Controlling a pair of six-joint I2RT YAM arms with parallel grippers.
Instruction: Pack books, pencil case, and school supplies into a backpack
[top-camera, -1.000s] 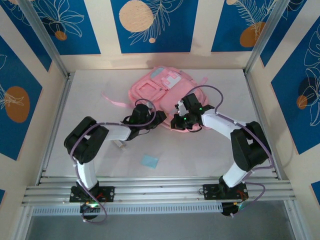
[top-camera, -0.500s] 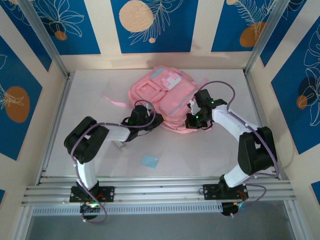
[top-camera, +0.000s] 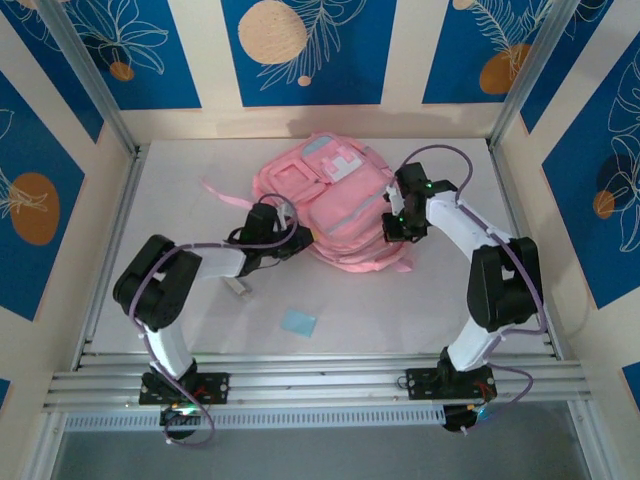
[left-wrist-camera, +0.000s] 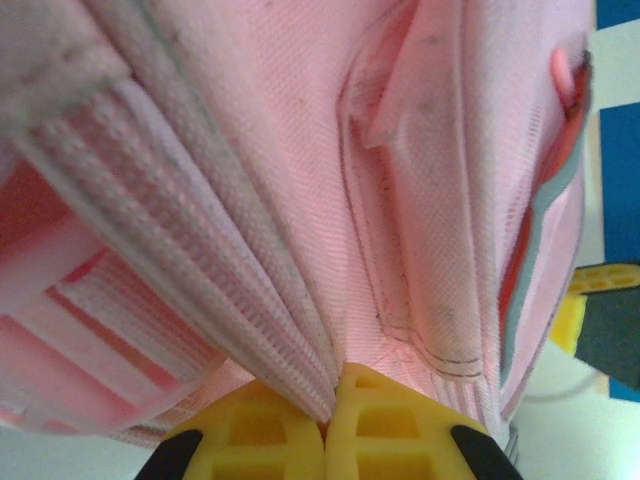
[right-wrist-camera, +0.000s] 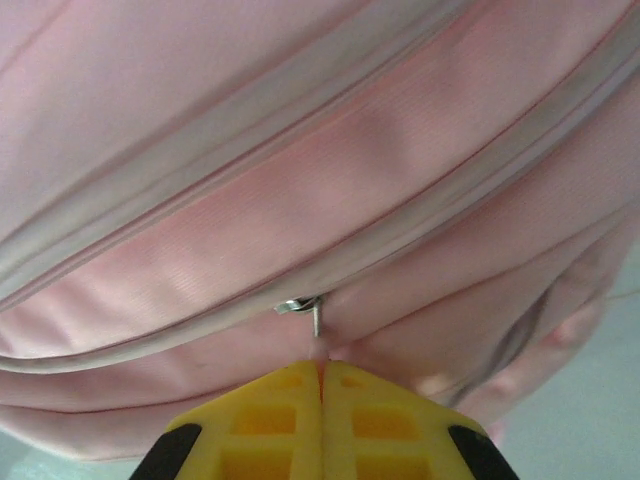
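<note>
The pink backpack lies at the middle back of the table, front pockets up. At its near left edge my left gripper is shut on it; in the left wrist view the yellow fingertips pinch a fold of ribbed pink fabric. My right gripper is at the bag's right side, shut on the pink zipper pull hanging from the metal slider. A light-blue square pad lies on the table in front. A small whitish piece lies near the left arm. The books and pencil case are out of view.
A thin pink strap trails from the backpack toward the left. Metal frame posts and patterned walls close in the white table on three sides. The arm bases stand on the rail at the near edge.
The right gripper has travelled from the bag's near middle round to its right side with the zipper pull. The left gripper has closed on the bag's left edge, and the bag looks about as full as before.
</note>
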